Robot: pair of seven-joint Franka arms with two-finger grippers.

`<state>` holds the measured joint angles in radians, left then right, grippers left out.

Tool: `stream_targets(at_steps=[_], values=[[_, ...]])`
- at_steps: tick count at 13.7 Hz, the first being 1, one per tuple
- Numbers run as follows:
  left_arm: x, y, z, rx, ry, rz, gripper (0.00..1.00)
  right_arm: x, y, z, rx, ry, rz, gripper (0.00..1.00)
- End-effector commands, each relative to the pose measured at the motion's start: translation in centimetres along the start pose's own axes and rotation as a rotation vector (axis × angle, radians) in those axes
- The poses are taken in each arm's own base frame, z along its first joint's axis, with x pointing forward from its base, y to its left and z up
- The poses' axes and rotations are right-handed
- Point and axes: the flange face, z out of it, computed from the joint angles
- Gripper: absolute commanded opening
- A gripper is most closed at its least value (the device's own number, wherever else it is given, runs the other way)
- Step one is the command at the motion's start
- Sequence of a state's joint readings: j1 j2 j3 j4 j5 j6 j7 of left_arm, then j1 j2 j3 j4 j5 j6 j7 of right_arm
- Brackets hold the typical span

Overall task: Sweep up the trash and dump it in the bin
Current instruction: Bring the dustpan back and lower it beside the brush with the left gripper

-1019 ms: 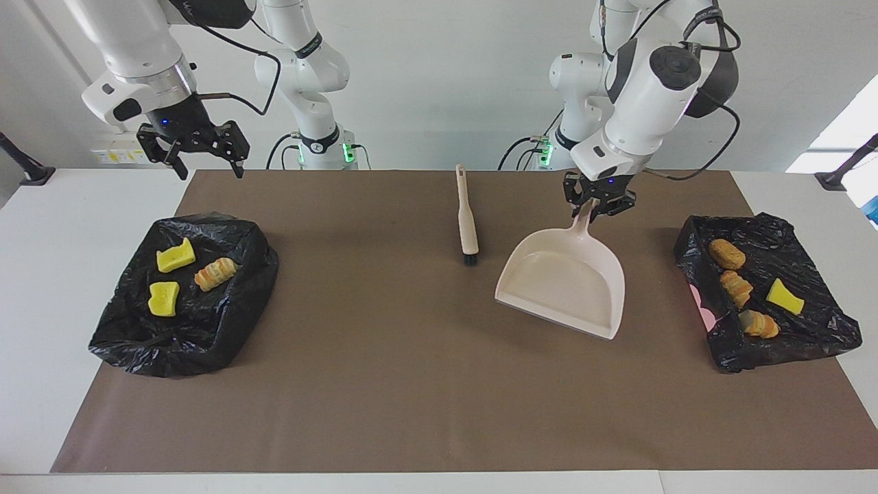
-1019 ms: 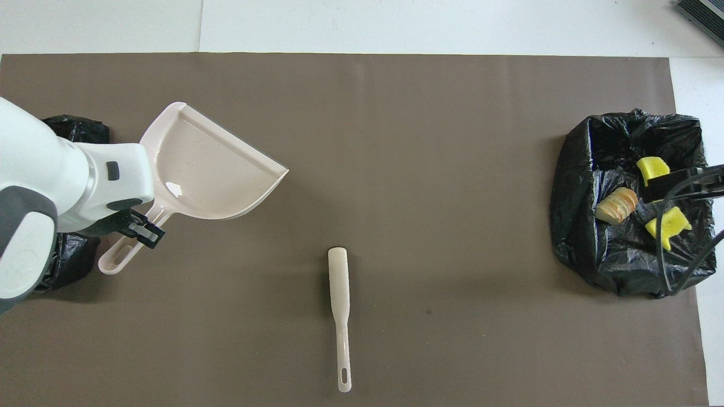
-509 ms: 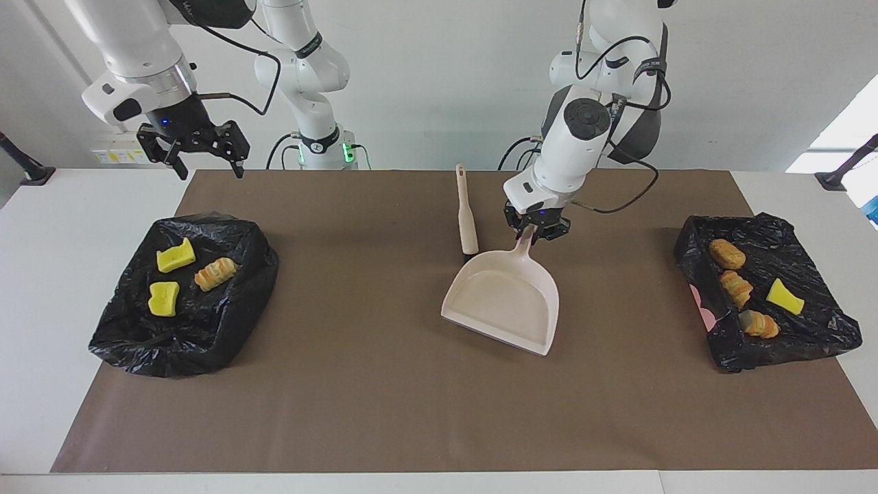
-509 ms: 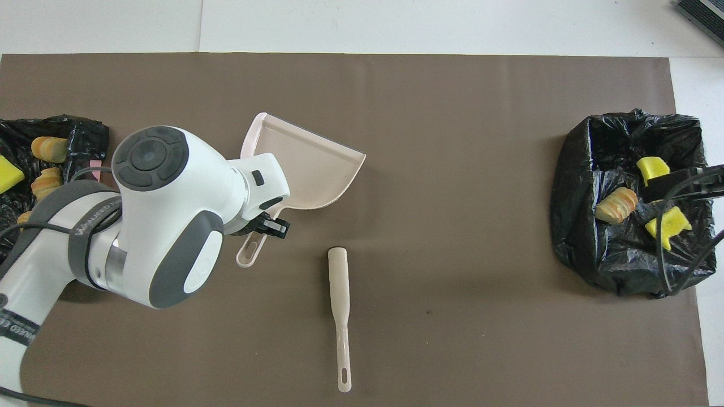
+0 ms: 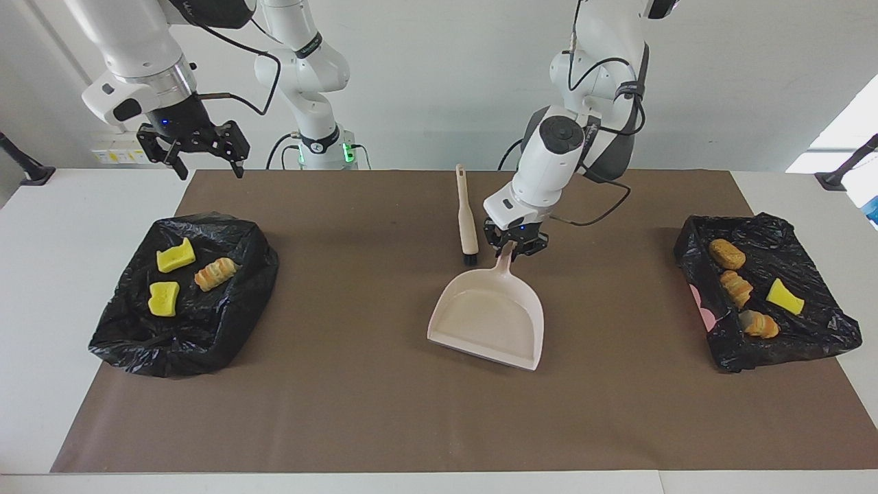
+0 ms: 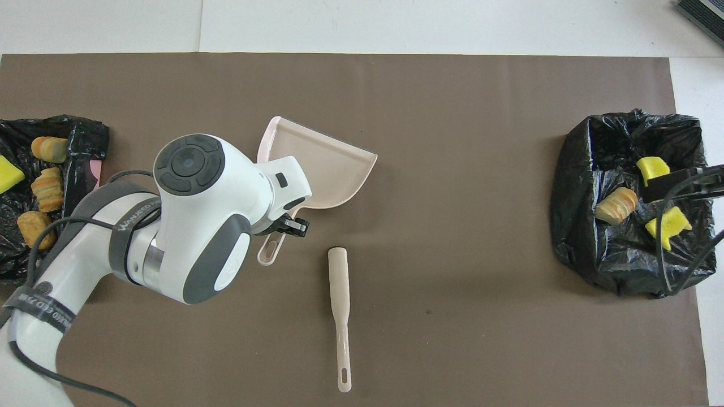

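The left gripper (image 5: 509,245) is clamped on the handle of the pale pink dustpan (image 5: 488,318), which sits near the middle of the brown mat (image 5: 384,412), its pan looking empty and its open lip pointing away from the robots. The brush (image 5: 467,218) lies just beside the handle, its bristle end close to the left gripper. All 7 pieces of trash already sit in the 2 bag-lined bins: 4 in the bin (image 5: 816,343) at the left arm's end of the table and 3 in the bin (image 5: 206,343) at the right arm's end, so the job looks close to done. The right gripper (image 5: 192,147) waits with its fingers spread wide, up in the air near the mat's corner at the right arm's end. The main risk, as I judge it, is the left gripper or the handle knocking the brush as the pan goes down or the fingers let go. A pan released while tilted could also slide or tip.
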<state>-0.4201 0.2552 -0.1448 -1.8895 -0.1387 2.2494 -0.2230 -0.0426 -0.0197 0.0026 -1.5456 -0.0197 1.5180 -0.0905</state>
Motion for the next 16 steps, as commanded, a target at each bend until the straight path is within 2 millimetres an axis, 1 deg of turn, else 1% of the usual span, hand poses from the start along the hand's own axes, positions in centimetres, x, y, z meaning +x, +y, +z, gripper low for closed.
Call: stream_targets(at_steps=[1,3,4,5,7,8,9,10,11,12,13,14,15,16], values=[[0.2,1.3,1.2,-0.036,0.027,-0.097,0.0,-0.6,-0.1,-0.1,0.005,-0.008,-0.003,1.0],[0.5,1.4,0.9,-0.049,0.056,-0.161,0.0,-0.6,-0.1,-0.1,0.005,-0.008,-0.003,1.0],[0.6,1.5,2.0,-0.045,0.044,-0.164,0.0,-0.7,-0.1,-0.1,0.005,-0.01,-0.003,1.0],[0.4,2.5,3.1,-0.044,0.035,-0.151,0.0,-0.7,-0.1,-0.1,0.005,-0.01,-0.003,1.0],[0.7,2.7,2.9,-0.044,0.039,-0.146,0.0,-0.7,-0.1,-0.1,0.005,-0.01,-0.003,1.0],[0.7,2.7,2.8,-0.044,0.042,-0.15,0.18,-0.6,-0.1,-0.1,0.005,-0.008,-0.003,1.0],[0.8,2.6,2.9,-0.045,0.044,-0.156,0.44,-0.7,-0.1,-0.1,0.005,-0.01,-0.003,1.0],[0.9,2.4,2.9,-0.041,0.048,-0.155,0.78,-0.6,-0.1,-0.1,0.005,-0.008,-0.003,1.0],[1.1,2.2,2.9,-0.039,0.047,-0.158,0.96,-0.7,-0.1,-0.1,0.005,-0.01,-0.003,1.0],[1.2,1.9,2.8,-0.039,0.048,-0.163,1.0,-0.6,-0.1,-0.1,0.005,-0.008,-0.003,1.0],[1.2,1.6,2.5,-0.036,0.044,-0.171,1.0,-0.6,-0.1,-0.1,0.005,-0.008,-0.003,1.0],[1.3,1.3,1.8,-0.034,0.048,-0.172,1.0,-0.6,-0.1,-0.1,0.005,-0.008,-0.003,1.0],[1.6,-0.4,0.8,-0.023,0.034,-0.193,1.0,-0.6,-0.1,-0.1,0.005,-0.008,-0.003,1.0],[1.6,-1.6,-1.1,-0.016,0.018,-0.204,1.0,-0.6,-0.1,-0.1,0.005,-0.008,-0.003,1.0]])
